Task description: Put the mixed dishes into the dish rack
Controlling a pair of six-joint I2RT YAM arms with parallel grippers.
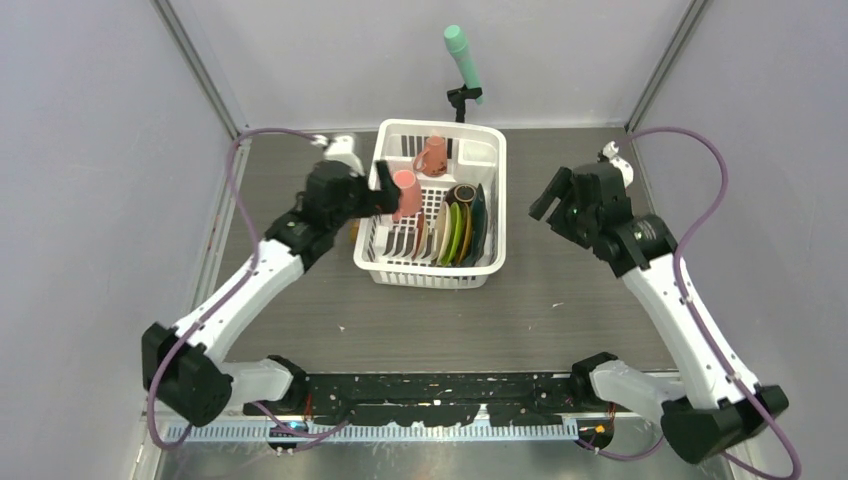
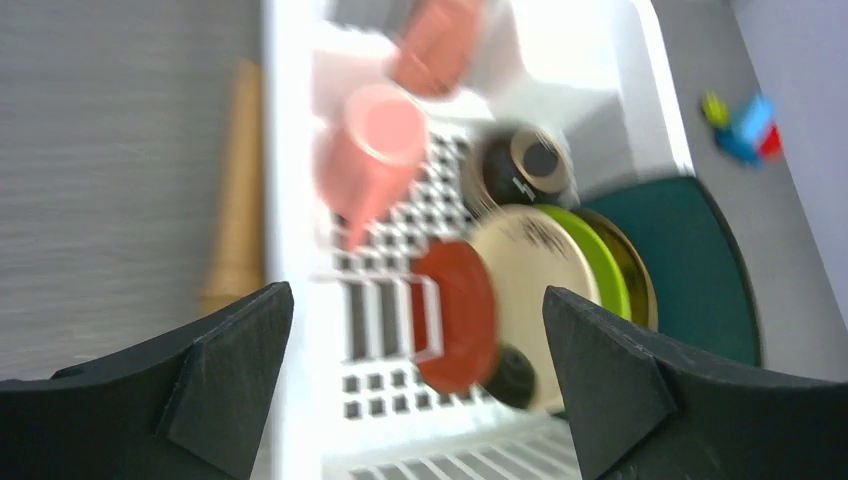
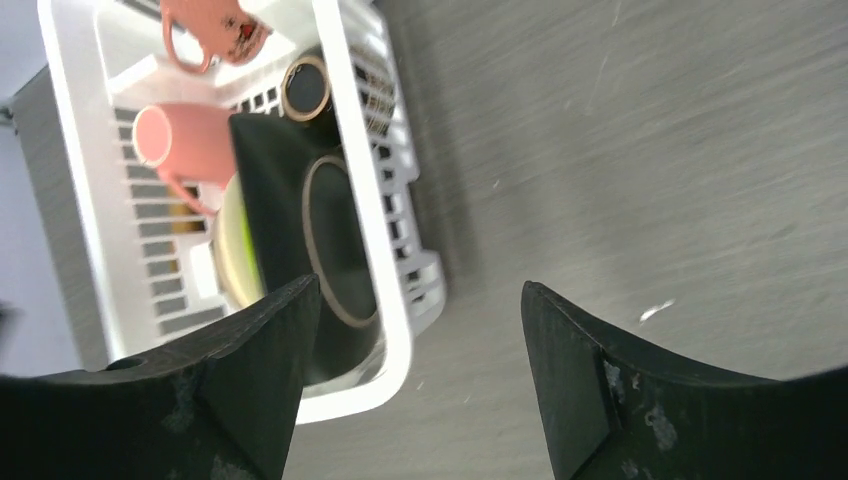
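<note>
1. Status: every dish in view sits inside the dish rack, which stands mid-bench between the 2 arms. The top view shows no dish on the bare bench. Judged from this, loading is at or very near its end.
2. Remaining work, as a judgement: confirm that the near pink mug has settled. It leans by the rack's left wall and is blurred in the left wrist view, so it cannot be told whether it rests on the rack floor.
3. Left end effector: fingers spread wide with nothing between them, poised over the rack's left side just beside the near pink mug.
4. Right end effector: fingers spread and holding nothing, over the bench to the right of the rack.
5. Mugs: 2. The far pink mug lies in the rack's far section.
6. Bowls: 1. The brown bowl is near the rack's right wall, behind the plates.
7. Plates standing on edge in a row:
   - 1 red-orange dish
   - 1 cream plate
   - 1 dark teal plate
   - Between the last 2 show a lime-green rim and an olive-yellow rim; these are 2 plates.
8. Other items:
   - 1 tan item, unidentified, lies on the bench touching or just beside the rack's left wall.
   - A cluster of toy blocks lies right of the rack.
   - 1 mint-green cylinder stands behind the rack.
</note>
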